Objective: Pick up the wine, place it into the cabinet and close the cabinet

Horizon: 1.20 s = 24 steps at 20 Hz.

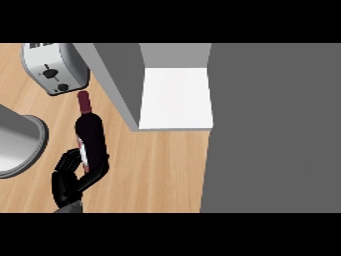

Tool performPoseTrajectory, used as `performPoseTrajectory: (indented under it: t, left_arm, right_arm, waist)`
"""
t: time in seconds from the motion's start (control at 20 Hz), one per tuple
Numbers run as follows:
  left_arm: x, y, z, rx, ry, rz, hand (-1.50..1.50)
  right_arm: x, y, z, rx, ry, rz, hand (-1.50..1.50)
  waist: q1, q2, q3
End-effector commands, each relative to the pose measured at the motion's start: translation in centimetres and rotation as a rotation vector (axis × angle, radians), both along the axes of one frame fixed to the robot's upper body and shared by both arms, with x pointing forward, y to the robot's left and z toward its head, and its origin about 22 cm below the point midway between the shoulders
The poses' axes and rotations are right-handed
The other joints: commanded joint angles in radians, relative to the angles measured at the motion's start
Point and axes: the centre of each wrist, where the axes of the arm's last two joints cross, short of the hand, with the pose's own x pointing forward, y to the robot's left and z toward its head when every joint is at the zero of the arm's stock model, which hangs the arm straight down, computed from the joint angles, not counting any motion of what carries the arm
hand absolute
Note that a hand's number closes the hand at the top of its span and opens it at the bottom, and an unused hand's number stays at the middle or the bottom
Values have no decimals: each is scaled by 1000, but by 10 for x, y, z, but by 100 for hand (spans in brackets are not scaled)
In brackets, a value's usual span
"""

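A dark wine bottle (90, 134) with a dark red neck and cap stands on the wooden counter (154, 170), leaning with its top toward the toaster. My left hand (71, 176) comes in from the lower left and is shut on the bottle's lower body, its fingers curled round it and hiding the base. To the bottle's right is the grey cabinet (117, 82), open, with its white shelf (177, 97) showing. A broad grey panel (280, 130), apparently the cabinet's open door, fills the right side. My right hand does not show.
A silver toaster (55, 67) sits at the back left, just beyond the bottle's cap. A large grey metal pot (7, 137) stands at the left edge, close to my left hand. Bare wood lies between the bottle and the grey panel.
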Motion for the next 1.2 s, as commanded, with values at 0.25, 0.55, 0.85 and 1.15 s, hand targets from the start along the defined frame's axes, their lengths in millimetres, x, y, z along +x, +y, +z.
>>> performPoseTrajectory:
  t: [0.25,0.55,0.85,1.15]
  left_arm:
    - [-34,57,-8,-61,-146,-372,150]
    - [-27,34,-3,-98,-257,-440,150]
    - [-29,-3,20,-98,-288,-497,150]
    - [-34,-28,53,-114,-313,-510,150]
  right_arm:
    - [-13,3,12,6,-39,7,-150]
    - [-24,3,29,3,-35,7,-150]
    - [-25,6,9,9,-4,7,-150]
    - [-24,2,20,-4,-21,28,-150]
  waist:
    - [0,2,-6]
    - [5,2,-4]
    - [8,1,-3]
    - [9,0,-3]
